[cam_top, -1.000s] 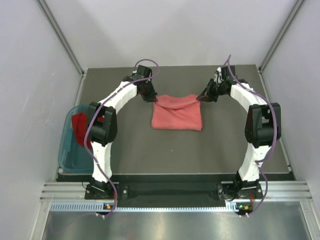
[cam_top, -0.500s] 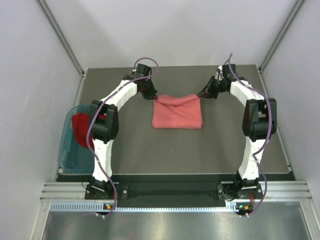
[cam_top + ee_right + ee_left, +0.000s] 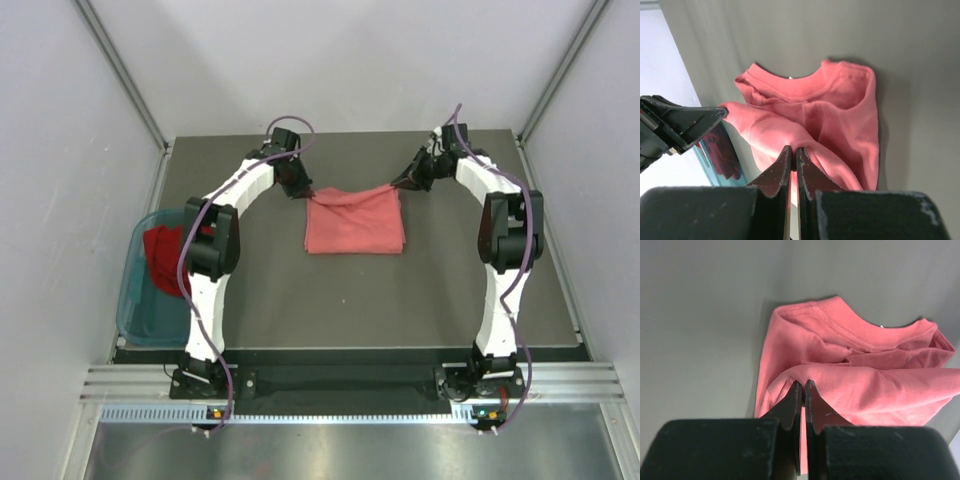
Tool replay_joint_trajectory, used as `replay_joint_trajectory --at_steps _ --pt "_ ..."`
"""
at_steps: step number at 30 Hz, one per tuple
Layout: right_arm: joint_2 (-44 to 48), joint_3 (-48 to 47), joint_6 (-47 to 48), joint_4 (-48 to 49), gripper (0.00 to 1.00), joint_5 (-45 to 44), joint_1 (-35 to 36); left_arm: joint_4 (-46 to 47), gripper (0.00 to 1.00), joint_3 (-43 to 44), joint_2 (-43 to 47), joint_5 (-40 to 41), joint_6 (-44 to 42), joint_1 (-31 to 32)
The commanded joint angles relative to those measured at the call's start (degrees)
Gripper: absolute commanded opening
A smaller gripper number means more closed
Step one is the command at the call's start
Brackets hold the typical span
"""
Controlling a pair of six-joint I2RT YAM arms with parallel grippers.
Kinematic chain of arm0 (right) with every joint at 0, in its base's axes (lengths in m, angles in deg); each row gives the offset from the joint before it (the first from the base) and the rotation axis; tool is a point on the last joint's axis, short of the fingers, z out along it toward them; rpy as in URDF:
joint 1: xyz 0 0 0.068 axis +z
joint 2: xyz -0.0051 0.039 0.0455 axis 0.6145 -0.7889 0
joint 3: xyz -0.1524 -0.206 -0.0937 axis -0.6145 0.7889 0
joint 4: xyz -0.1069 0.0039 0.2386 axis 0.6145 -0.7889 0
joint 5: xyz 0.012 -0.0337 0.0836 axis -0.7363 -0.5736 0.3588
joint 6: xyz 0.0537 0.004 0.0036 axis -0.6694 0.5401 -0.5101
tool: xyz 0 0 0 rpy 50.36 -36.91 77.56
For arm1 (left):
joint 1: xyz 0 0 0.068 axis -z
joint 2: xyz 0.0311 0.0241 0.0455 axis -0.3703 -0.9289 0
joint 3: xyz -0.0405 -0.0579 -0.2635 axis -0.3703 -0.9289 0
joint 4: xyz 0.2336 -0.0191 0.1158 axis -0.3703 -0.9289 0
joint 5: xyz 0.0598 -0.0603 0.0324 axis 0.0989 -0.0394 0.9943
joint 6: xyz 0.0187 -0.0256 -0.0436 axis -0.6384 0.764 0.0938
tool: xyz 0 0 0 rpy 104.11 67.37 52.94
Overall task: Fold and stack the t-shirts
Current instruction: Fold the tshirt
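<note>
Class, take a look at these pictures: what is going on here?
The robot is folding a salmon-pink t-shirt on the table. The left gripper and the right gripper are each shut on a far corner, holding that edge raised above the rest of the cloth. A darker red t-shirt lies bunched in the teal basket at the left.

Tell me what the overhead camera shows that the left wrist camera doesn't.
Unlike the left wrist view, the overhead view shows the teal basket at the table's left edge with the deep red t-shirt in it, and the right gripper shut on a far corner of the salmon-pink t-shirt. The left wrist view shows the stitched neckline and the raised fold pinched in the closed left gripper. Both show the salmon-pink t-shirt lying partly folded on the dark table.
</note>
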Motion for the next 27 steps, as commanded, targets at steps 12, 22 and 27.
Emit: replay_joint_trajectory --at_steps 12,22,27 --pt "-3.3 -19.2 12.5 -14.5 0.31 -6.9 -3.7 -3.5 0.35 13.0 2.9 7.3 -12.3 -1.5" --pt "5.2 -4.4 11.4 -8.1 0.47 -0.6 4.6 17.3 0.27 -12.7 12.0 -19.1 -5.0 1.5" --pt "6.0 8.3 0.4 18.0 0.2 8.2 5.6 28.1 0.24 -13.8 7.2 -25.7 0.2 1.9"
